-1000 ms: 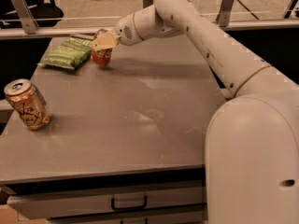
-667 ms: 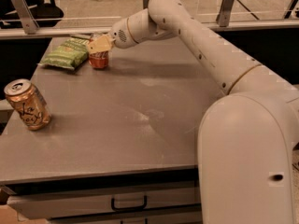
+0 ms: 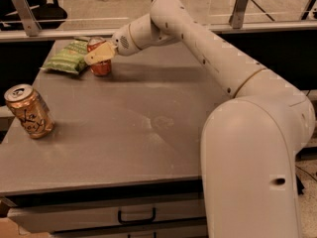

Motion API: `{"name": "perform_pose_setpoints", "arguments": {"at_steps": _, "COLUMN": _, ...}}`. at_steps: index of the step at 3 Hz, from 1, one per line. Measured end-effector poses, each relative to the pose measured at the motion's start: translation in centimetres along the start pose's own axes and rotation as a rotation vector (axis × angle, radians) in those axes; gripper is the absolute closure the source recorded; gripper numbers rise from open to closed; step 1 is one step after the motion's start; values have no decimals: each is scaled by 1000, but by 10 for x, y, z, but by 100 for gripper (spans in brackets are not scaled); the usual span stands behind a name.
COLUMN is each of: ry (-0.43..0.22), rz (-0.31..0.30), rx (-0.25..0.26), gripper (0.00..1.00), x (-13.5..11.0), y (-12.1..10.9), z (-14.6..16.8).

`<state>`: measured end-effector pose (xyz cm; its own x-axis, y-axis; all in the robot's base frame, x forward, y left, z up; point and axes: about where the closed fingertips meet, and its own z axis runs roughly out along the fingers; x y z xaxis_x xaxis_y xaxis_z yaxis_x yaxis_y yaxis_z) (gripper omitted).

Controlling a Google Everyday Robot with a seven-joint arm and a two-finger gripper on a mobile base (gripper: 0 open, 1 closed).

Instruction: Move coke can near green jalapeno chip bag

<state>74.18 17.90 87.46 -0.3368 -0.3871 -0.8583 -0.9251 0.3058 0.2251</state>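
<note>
The red coke can [image 3: 101,67] stands upright at the far left of the grey table [image 3: 148,128], right beside the green jalapeno chip bag [image 3: 66,59]. The bag lies flat at the table's far left corner, just left of the can. My gripper [image 3: 99,54] reaches in from the right and is opening around the can's upper part, with a tan finger across its top. The can's base is at or just above the table surface.
A tan/gold can with dark scribbled lettering [image 3: 28,111] stands tilted near the table's left edge, well in front of the bag. My white arm [image 3: 208,53] spans the table's far right. A drawer with a handle [image 3: 136,215] sits below the front edge.
The gripper has carried the coke can a little to the left and down, closer to the chip bag. The tan can has not moved.
</note>
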Motion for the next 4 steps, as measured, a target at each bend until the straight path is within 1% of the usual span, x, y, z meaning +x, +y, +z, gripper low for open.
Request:
{"name": "perform_pose_setpoints", "arguments": {"at_steps": 1, "ry": -20, "rz": 3, "rx": -21, "gripper": 0, "x": -5, "y": 6, "z": 6}}
{"name": "perform_pose_setpoints", "arguments": {"at_steps": 2, "ry": -62, "rz": 8, "rx": -6, "gripper": 0, "x": -9, "y": 6, "z": -4}}
{"name": "perform_pose_setpoints", "arguments": {"at_steps": 3, "ry": -142, "rz": -5, "rx": 58, "gripper": 0, "x": -5, "y": 2, "z": -48}}
{"name": "perform_pose_setpoints", "arguments": {"at_steps": 4, "ry": -237, "rz": -51, "rx": 160, "gripper": 0, "x": 4, "y": -1, "z": -124}}
